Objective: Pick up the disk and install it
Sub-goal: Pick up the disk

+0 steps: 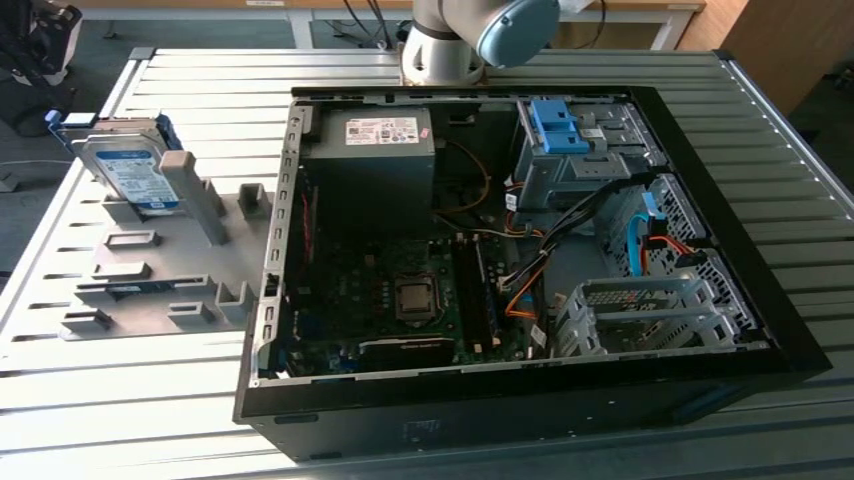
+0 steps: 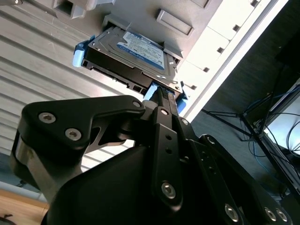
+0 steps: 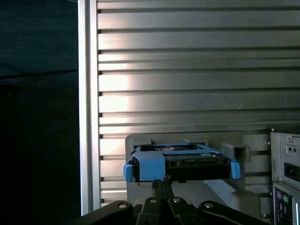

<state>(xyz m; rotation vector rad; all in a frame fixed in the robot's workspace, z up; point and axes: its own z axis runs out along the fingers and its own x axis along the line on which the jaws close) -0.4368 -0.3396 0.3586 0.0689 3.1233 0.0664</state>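
Observation:
The disk (image 1: 127, 165) is a silver hard drive with a white-and-blue label and blue rails. It leans upright in a grey holder (image 1: 160, 280) at the exterior view's left, beside the open computer case (image 1: 267, 300). Both wrist views show the disk (image 2: 136, 54) (image 3: 180, 161) ahead of my gripper (image 2: 164, 96) (image 3: 161, 183). The black fingers lie close together and hold nothing. They point at the disk's blue rail with a gap left between. The arm's joint (image 1: 461, 40) stands behind the case.
Inside the case sit a grey power-supply box (image 1: 374, 150), a blue latch piece (image 1: 554, 125) on a metal bracket, orange and black cables (image 1: 527, 285), and a perforated drive cage (image 1: 641, 310). The slatted metal table (image 1: 134, 400) ends near the holder.

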